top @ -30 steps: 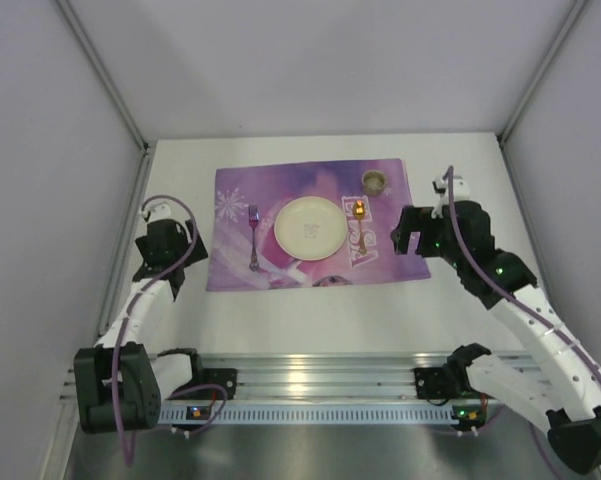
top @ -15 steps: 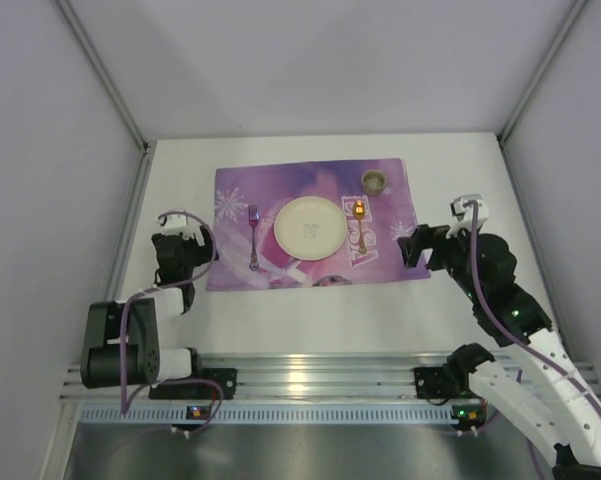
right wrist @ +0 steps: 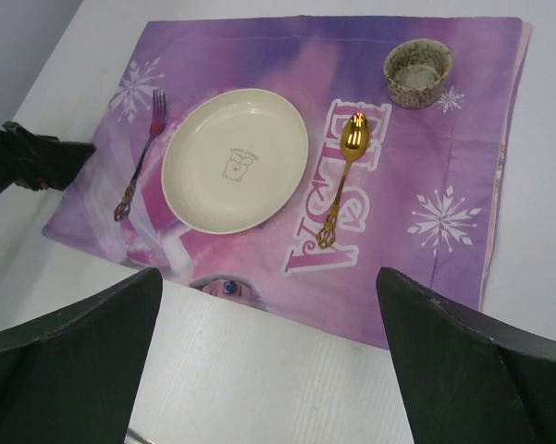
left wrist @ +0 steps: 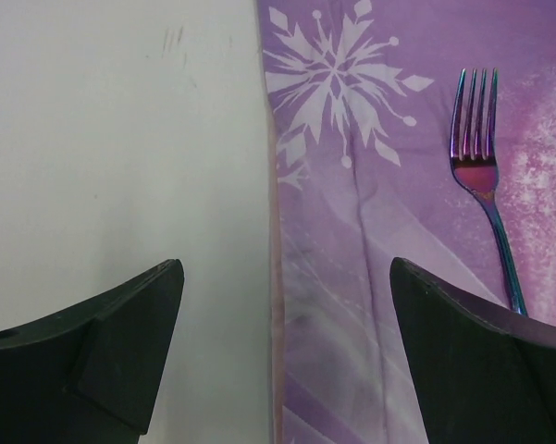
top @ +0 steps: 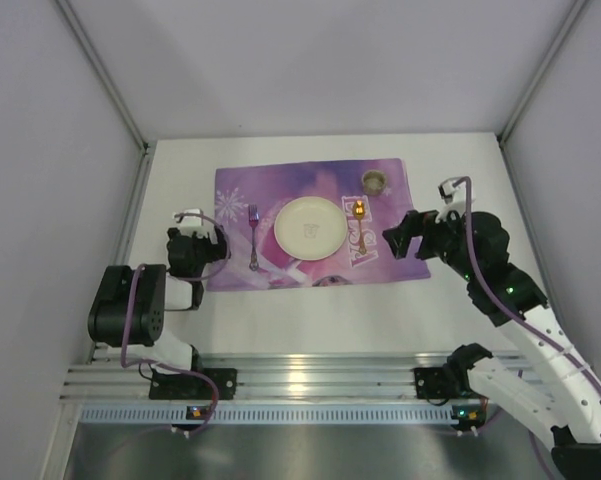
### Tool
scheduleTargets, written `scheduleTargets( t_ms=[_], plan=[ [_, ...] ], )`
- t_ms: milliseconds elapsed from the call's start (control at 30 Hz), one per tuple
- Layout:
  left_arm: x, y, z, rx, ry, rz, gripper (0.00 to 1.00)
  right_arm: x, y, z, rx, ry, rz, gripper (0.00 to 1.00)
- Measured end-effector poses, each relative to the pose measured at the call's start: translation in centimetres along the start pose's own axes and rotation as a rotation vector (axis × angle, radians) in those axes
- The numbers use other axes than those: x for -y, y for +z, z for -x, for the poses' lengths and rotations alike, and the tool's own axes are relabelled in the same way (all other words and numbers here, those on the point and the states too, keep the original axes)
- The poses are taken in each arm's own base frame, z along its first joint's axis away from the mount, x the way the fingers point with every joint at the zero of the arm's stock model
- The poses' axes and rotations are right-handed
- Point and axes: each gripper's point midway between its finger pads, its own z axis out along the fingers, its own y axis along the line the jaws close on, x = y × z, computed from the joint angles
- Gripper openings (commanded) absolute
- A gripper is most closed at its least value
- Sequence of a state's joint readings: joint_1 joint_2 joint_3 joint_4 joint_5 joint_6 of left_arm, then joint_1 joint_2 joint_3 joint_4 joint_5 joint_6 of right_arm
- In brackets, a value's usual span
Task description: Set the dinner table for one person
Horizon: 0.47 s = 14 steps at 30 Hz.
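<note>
On the left, the left claw hangs low over the dinner table, right at the left edge of the purple placemat. Its two fingers are spread wide apart and hold nothing.

The dinner table is the big white top under everything, running from the arms up to the far wall. It looks hard, flat, smooth and much too heavy to lift. I think no claw should grab it; things just get put down on it. Because it is smooth, the soft placemat may slide or wrinkle if pushed.

On the placemat, a shiny fork lies on the left, prongs pointing away from the arms. Next comes a round cream plate with a little picture in the middle. Just right of it lies a gold spoon on the big letters. A small speckled cup sits near the far right corner.

On the right, the right claw is up above the near right side of the placemat. It is wide open too, and it is empty.
</note>
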State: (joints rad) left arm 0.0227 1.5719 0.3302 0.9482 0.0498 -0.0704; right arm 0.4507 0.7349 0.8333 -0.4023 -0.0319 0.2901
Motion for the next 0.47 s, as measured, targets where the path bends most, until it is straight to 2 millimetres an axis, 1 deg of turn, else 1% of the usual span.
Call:
scheduleTargets(
  t_ms=[67, 167, 300, 467],
  plan=[
    [-0.1, -0.2, -0.3, 0.002, 0.003, 0.011, 0.98, -0.2, 0.1, 0.5, 0.001, 0.011, -0.001, 1.00],
    [-0.4, -0.1, 0.5, 0.034, 0.011, 0.032, 0.98, -0.4, 0.7, 1.2, -0.010, 0.035, -0.010, 1.00],
    [-0.6, -0.1, 0.8, 0.047, 0.017, 0.046, 0.98, -0.5, 1.4, 2.4, -0.023, 0.068, -0.034, 1.00],
    [-0.7, 0.0, 1.1, 0.058, 0.021, 0.052, 0.98, -0.5, 1.1, 3.5, 0.006, 0.078, -0.045, 1.00]
  ],
)
